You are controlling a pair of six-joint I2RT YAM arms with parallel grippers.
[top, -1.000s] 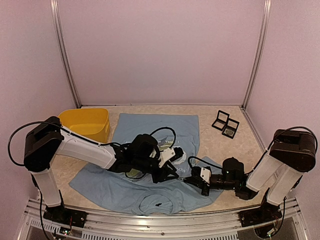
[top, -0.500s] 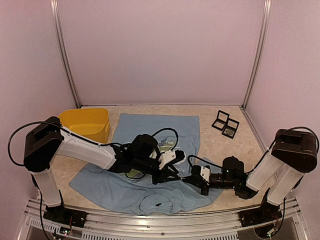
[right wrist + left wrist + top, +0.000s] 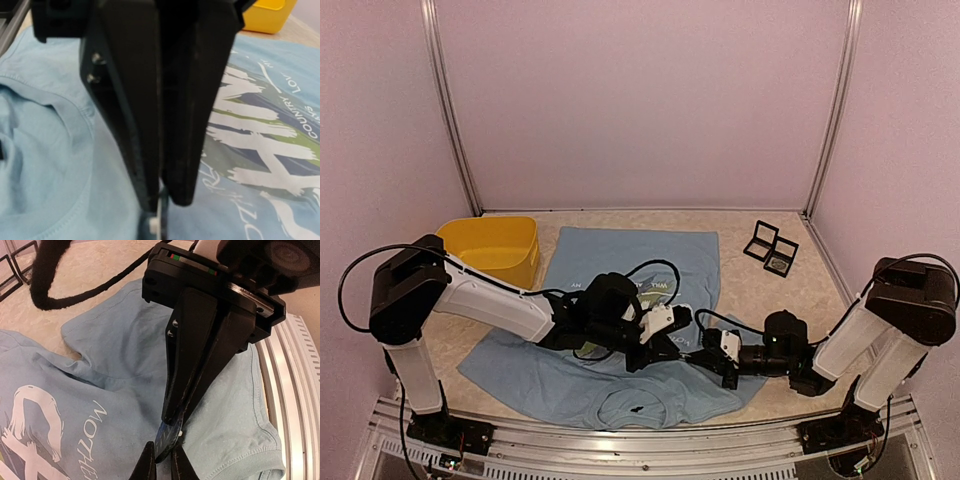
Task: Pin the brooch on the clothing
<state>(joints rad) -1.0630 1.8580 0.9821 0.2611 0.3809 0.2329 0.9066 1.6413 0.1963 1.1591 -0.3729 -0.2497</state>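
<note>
Top view: the T-shirt (image 3: pixel 620 250) lies spread on the bench (image 3: pixel 760 290), collar toward the arm bases. The left gripper (image 3: pixel 665 335) and right gripper (image 3: pixel 718 355) meet low over its chest. What sits between them is too small to tell here.

Left wrist view: the right gripper is closed on the brooch (image 3: pixel 165 437), a dark piece just above the fabric. The left fingertips (image 3: pixel 148 462) flank its lower end. I cannot tell whether they clamp it.

Right wrist view: this view shows a white part below the closed fingers, beside the white lettering (image 3: pixel 260 150).

The pinning step appears to be in hand. The next move likely calls for closing the left gripper on the brooch and letting go with the right gripper.
</note>
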